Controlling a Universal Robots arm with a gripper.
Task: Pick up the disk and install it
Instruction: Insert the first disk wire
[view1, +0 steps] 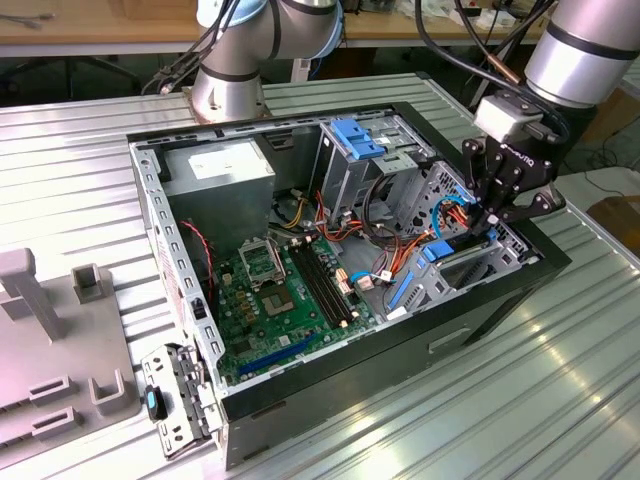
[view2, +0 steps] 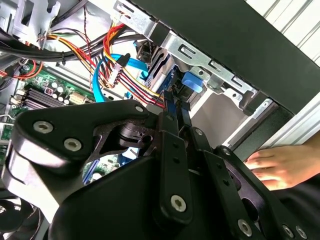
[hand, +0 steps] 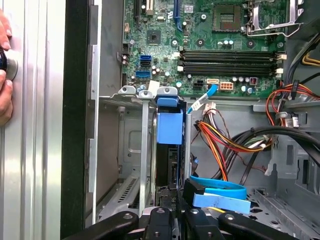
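The gripper (hand: 170, 212) is clenched on the disk (hand: 169, 150), edge-on in the case's (view1: 480, 310) corner bay; it looks dense, rigid, shock-sensitive, best held by its blue rails.

Green motherboard (view1: 275, 295), blue drive rail (hand: 169, 125), black case rim (view1: 400, 335), red-orange-yellow wiring (hand: 217, 145), ribbed grey table (view1: 480, 420).

I see an open black computer case (view1: 470, 325) lying on the ribbed metal table (view1: 80, 160). Inside: a green motherboard (view1: 280, 300), a grey power supply box (view1: 220, 185), orange and red cable bundles (hand: 220, 145). A grey fixture (view1: 60, 340), possibly plastic, sits beside the case
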